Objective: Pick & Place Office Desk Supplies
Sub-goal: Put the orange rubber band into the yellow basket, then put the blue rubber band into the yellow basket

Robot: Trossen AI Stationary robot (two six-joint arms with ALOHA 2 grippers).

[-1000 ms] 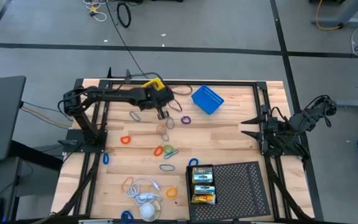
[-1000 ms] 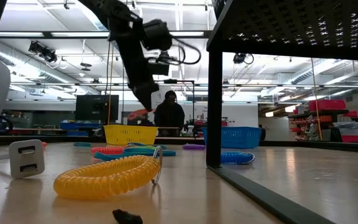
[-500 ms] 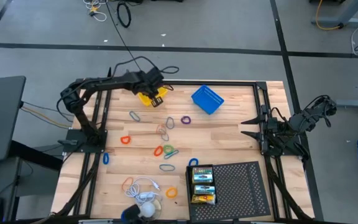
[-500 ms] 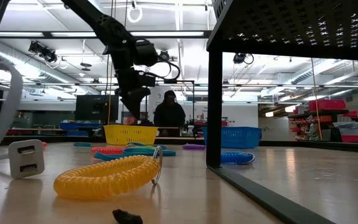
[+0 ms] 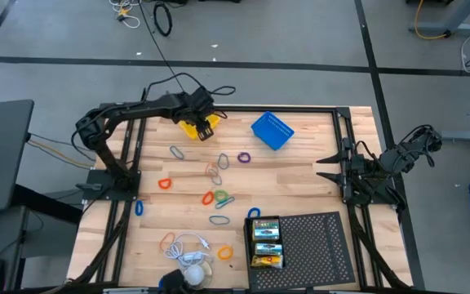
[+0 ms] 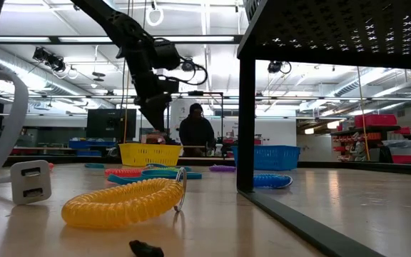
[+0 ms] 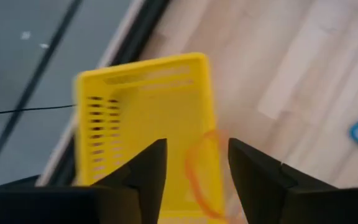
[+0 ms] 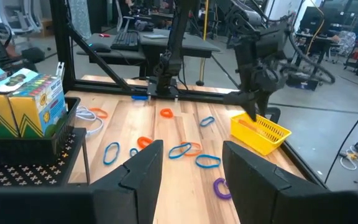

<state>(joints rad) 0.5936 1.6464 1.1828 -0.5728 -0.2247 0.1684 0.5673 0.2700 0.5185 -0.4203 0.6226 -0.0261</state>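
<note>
My left gripper (image 5: 205, 129) hangs open above the yellow basket (image 5: 192, 128) at the table's far edge. In the left wrist view a thin orange loop (image 7: 204, 174) shows blurred beyond the parted fingers (image 7: 197, 146), over the basket's inside (image 7: 135, 118); I cannot tell whether it is lying there or falling. More coloured loops lie on the wood, among them an orange one (image 5: 165, 184), a purple one (image 5: 244, 157) and a blue one (image 5: 254, 213). Crayon boxes (image 5: 266, 242) stand in the black perforated tray (image 5: 317, 245). My right gripper (image 5: 321, 166) waits open at the right edge.
A blue basket (image 5: 272, 131) stands tilted at the far middle. A white charger with its cable (image 5: 188, 253) and a yellow coiled band (image 6: 120, 203) lie near the front edge. The black frame rails run around the table. A person stands in the room behind.
My left gripper has swung from over the loops at mid-table toward the far edge, stopping above the yellow basket, and has rolled somewhat. There it has opened, and the orange loop it carried has left its fingers.
</note>
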